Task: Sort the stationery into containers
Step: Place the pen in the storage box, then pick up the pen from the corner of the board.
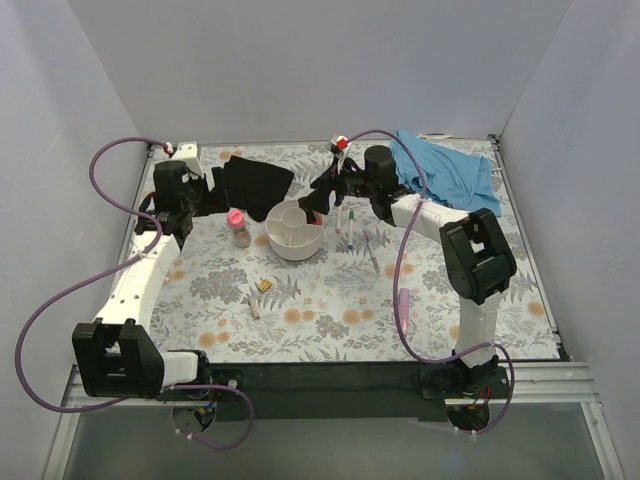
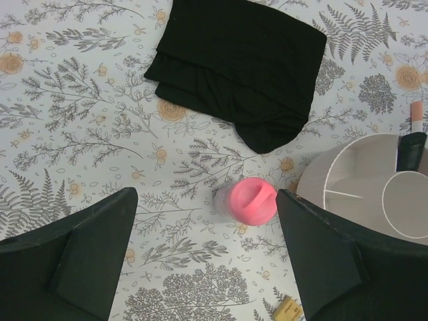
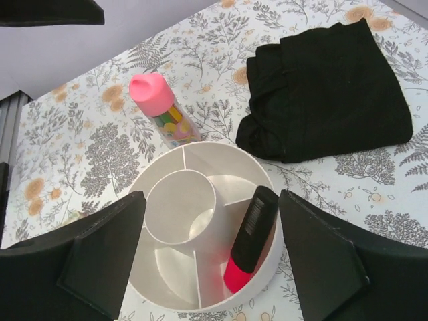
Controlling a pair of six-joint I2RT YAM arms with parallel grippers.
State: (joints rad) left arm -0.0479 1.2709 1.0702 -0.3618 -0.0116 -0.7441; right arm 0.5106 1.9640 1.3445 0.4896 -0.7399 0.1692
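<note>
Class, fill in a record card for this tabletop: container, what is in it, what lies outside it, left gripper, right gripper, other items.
container: white divided bowl with a central cup
in it: black-and-red highlighter, lying in an outer compartment; the cup looks empty
outside it: pink-capped bottle standing beside the bowl; pens to the bowl's right in the top view; tan pieces nearer the arm bases
left gripper: open, above the bottle
right gripper: open, over the bowl, holding nothing
other items: black pouch, blue cloth
</note>
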